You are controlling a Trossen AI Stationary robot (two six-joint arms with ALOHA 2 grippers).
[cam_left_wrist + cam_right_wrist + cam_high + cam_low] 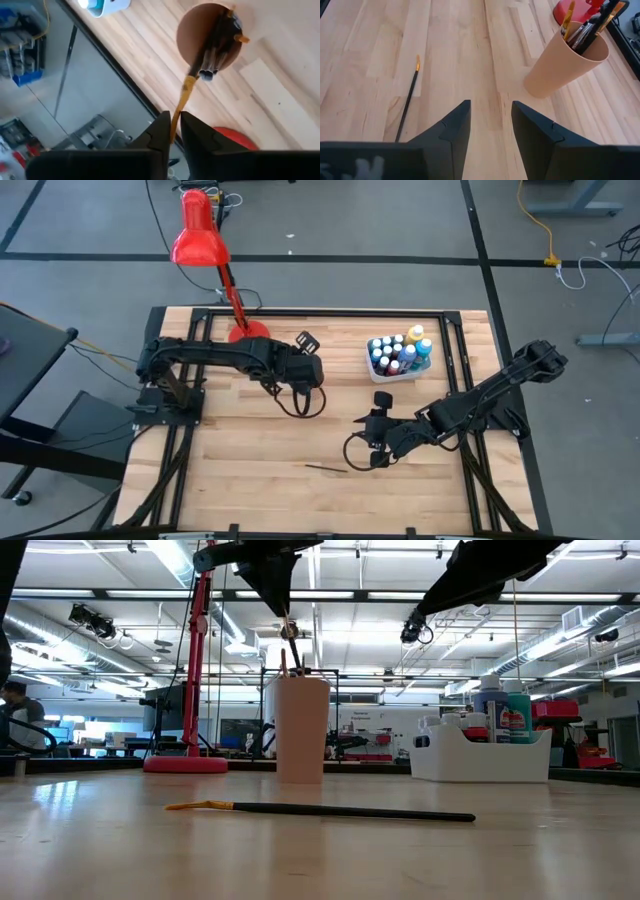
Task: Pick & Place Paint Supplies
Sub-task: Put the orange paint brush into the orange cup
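From above, the left gripper (300, 376) is hanging over the cup near the red lamp base (248, 332), while the right gripper (377, 450) is waiting, parted and empty, near a paintbrush (325, 469) lying on the table. At table height, a held brush (288, 638) is pointing down into the orange cup (301, 730). In the left wrist view the narrow fingers (161, 134) are flanking that brush's yellow end (181, 103), so letting go only once it is nesting among the others seems wise.

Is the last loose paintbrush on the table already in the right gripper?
No. The paintbrush lies flat on the table, ahead of the open, empty right gripper.
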